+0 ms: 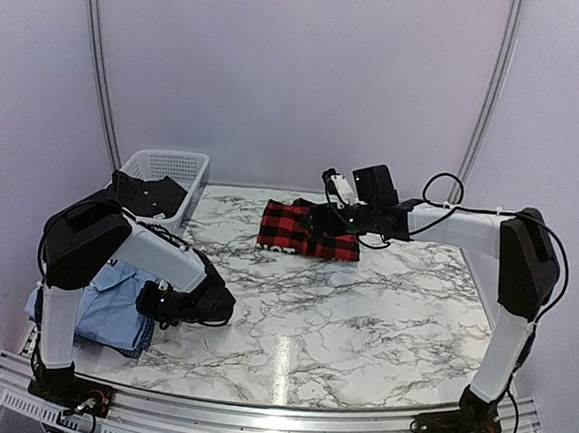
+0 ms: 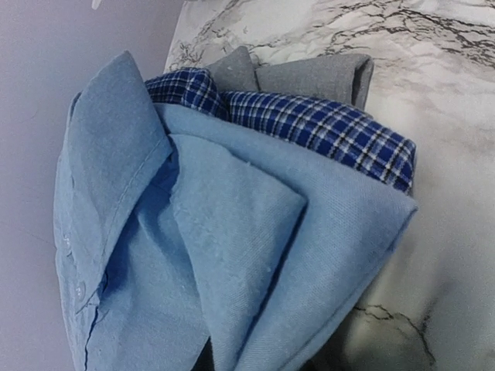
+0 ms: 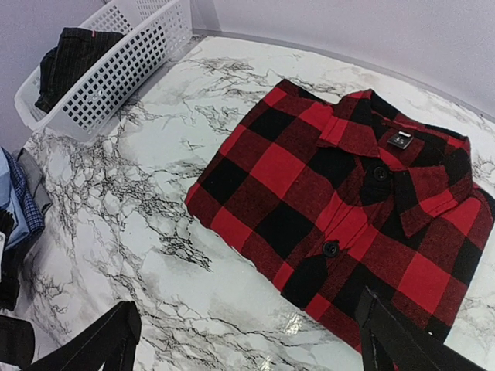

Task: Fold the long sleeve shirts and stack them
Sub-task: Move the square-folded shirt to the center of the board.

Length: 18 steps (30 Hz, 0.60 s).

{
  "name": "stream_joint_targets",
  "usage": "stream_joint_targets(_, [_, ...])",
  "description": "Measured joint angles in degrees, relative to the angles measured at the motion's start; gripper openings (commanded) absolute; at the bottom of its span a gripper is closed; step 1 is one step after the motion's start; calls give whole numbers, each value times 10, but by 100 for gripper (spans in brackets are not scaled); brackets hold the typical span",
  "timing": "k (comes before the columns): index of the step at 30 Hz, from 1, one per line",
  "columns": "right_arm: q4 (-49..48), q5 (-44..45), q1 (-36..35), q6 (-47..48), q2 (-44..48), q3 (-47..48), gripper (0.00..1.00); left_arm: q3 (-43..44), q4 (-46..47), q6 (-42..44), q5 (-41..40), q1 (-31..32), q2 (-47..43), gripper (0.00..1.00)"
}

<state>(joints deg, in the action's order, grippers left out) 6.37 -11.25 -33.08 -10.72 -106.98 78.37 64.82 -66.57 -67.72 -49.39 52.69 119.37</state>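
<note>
Right gripper (image 3: 247, 346), jaws wide apart, hovers over flannel shirt (image 3: 348, 209) near edge; light blue shirt (image 2: 232, 255) lies well left, held in left gripper (image 1: 169, 304).

We see bright, even light from overhead. A pale streak of glare crosses the glossy tabletop (image 1: 361, 323) in the top view, with a soft shadow beneath the left arm (image 1: 156, 256). In the left wrist view the light blue shirt (image 2: 232, 255) looks sharp, while the tabletop at lower right is blurred.

Table (image 1: 362, 313) glossy marble-look; flannel shirt (image 3: 286, 178) soft; blue shirt (image 2: 232, 255) matt weave; basket (image 3: 124, 69) probably plastic
</note>
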Motion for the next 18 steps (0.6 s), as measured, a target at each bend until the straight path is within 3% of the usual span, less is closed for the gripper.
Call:
stream_joint_targets(12, [-9, 7, -2, -14, 106, -92, 94, 126, 47, 96, 130, 21, -23, 0])
stream_joint_targets(18, [1, 43, -2, -25, 175, -145, 94, 265, 66, 109, 204, 52, 22, 0])
